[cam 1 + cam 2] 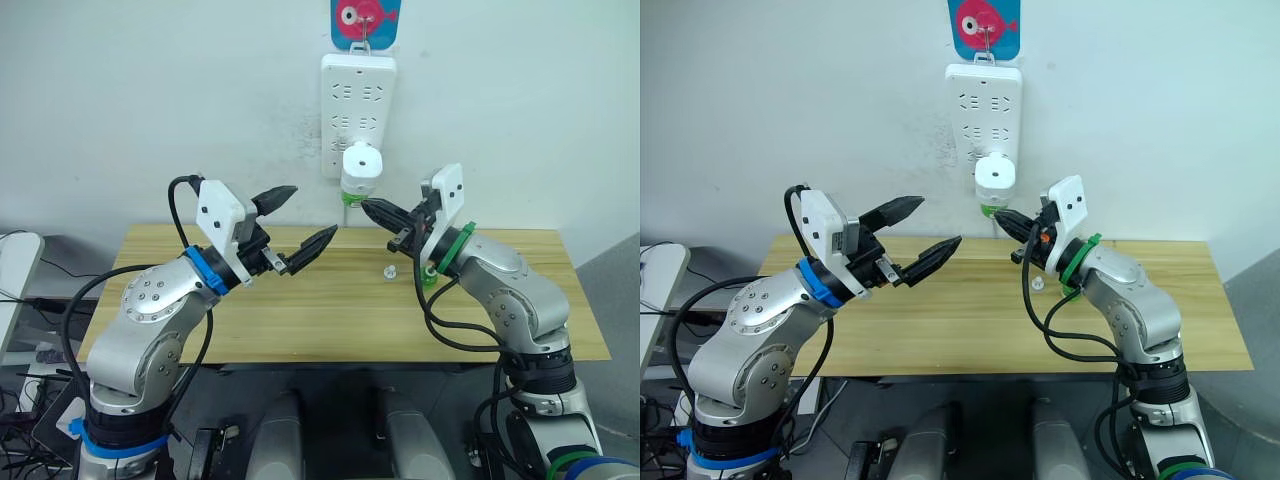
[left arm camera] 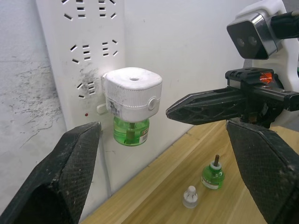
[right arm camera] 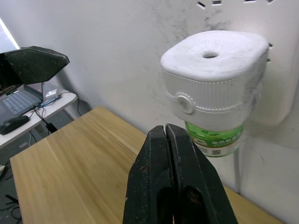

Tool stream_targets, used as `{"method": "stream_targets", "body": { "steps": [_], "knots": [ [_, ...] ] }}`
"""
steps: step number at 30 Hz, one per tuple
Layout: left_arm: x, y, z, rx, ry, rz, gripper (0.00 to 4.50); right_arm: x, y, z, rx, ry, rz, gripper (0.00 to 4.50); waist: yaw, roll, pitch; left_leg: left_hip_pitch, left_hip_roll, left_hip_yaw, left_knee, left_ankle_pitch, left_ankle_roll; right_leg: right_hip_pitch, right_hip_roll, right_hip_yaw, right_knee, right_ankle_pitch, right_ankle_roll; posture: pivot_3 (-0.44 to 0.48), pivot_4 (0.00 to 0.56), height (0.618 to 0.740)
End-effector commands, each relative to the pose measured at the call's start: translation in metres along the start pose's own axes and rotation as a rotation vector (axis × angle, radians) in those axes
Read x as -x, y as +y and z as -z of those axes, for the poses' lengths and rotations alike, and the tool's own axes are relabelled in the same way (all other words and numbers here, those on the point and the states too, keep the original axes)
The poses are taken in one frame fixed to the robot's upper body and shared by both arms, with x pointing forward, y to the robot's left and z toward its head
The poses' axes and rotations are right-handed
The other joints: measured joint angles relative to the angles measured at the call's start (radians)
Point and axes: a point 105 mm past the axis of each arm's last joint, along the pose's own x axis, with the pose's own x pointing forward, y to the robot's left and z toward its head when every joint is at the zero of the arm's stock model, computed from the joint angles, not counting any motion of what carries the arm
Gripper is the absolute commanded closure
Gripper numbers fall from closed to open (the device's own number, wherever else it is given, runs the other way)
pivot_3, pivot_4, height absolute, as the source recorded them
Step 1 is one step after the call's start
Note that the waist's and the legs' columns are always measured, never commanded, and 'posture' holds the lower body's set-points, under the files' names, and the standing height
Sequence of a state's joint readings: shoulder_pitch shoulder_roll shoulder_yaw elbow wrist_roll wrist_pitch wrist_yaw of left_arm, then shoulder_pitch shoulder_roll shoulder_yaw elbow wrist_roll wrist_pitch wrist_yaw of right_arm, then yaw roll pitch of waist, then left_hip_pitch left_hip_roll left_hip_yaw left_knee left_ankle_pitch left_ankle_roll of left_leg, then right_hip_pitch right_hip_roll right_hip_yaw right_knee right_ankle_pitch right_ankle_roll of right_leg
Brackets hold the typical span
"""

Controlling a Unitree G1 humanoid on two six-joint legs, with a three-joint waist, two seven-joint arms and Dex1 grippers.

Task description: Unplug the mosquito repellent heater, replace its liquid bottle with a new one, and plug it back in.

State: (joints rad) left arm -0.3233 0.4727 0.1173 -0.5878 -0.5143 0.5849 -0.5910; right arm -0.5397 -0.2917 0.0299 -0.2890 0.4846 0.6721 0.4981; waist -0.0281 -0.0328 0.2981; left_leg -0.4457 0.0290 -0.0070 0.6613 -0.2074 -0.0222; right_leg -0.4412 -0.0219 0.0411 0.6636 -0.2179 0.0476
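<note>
Shown mid-approach: the mosquito repellent heater (image 1: pixel 361 163) sits plugged into the lowest socket row of the white power strip (image 1: pixel 358 100), which hangs upright on the wall above the back edge of the wooden table (image 1: pixel 300 320). A green liquid bottle (image 2: pixel 131 132) is screwed in under the heater's white body, so the unit hangs clear of the tabletop and can be reached from either side. The left gripper (image 1: pixel 296 229) hovers well to the left of the heater with its two black fingers spread wide, aimed toward the unit, a pose that suits closing around the body once it comes nearer. The right gripper (image 1: pixel 372 210) is just beside the heater, below and slightly right of it, with its fingers pressed together into a single point and pinching nothing; from the right wrist view the tip is left of the bottle, about level with its top. On the table near the right arm stand a second green bottle (image 2: pixel 212 175) with its wick exposed and, just beside it, a small clear cap (image 2: pixel 190 197), apparently the replacement laid ready with its cap off. By the look of things the unplugging step is not yet done: neither gripper touches the heater, and the prongs are hidden against the strip.
</note>
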Motion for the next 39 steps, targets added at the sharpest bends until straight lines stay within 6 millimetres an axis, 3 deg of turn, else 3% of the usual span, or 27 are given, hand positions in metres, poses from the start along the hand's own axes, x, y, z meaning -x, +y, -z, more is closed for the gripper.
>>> {"method": "stream_targets", "body": {
  "steps": [1, 18, 30, 36, 39],
  "knots": [
    [-0.001, -0.002, -0.008, -0.015, -0.027, 0.022, 0.0, -0.002, 0.001, -0.013, 0.045, -0.06, 0.014, 4.46, -0.001, 0.0, 0.0, 0.0, 0.0, 0.0, 0.0, 0.0, 0.0, 0.0, 0.0, 0.0, 0.0, 0.0, 0.0, 0.007, 0.246, 0.74],
    [-0.003, -0.004, -0.008, -0.008, -0.029, 0.029, 0.0, -0.012, 0.001, -0.018, 0.045, -0.094, 0.027, 4.46, -0.001, 0.0, 0.0, 0.0, 0.0, 0.0, 0.0, 0.0, 0.0, 0.0, 0.0, 0.0, 0.0, 0.0, 0.0, 0.007, 0.248, 0.74],
    [-0.005, -0.004, -0.008, 0.002, -0.036, 0.023, 0.0, -0.011, -0.017, -0.027, 0.109, -0.142, 0.158, 4.46, -0.001, 0.0, 0.0, 0.0, 0.0, 0.0, 0.002, 0.001, -0.001, 0.0, 0.0, 0.0, 0.0, 0.0, 0.0, 0.0, 0.246, 0.74],
    [-0.004, -0.001, -0.006, 0.005, -0.028, 0.023, 0.0, -0.002, 0.009, -0.022, 0.09, -0.087, -0.031, 4.46, 0.0, 0.0, 0.0, 0.0, 0.0, 0.0, 0.001, 0.001, -0.002, 0.0, 0.0, 0.0, 0.0, 0.0, 0.0, -0.007, 0.242, 0.74],
    [0.006, 0.012, 0.009, 0.018, 0.041, 0.006, 0.0, 0.024, 0.044, -0.005, 0.15, 0.039, -0.316, 4.46, 0.002, 0.0, 0.0, 0.0, -0.001, -0.001, 0.0, 0.001, -0.002, 0.0, -0.001, 0.0, -0.001, 0.0, 0.0, -0.007, 0.236, 0.74]
  ]
}}
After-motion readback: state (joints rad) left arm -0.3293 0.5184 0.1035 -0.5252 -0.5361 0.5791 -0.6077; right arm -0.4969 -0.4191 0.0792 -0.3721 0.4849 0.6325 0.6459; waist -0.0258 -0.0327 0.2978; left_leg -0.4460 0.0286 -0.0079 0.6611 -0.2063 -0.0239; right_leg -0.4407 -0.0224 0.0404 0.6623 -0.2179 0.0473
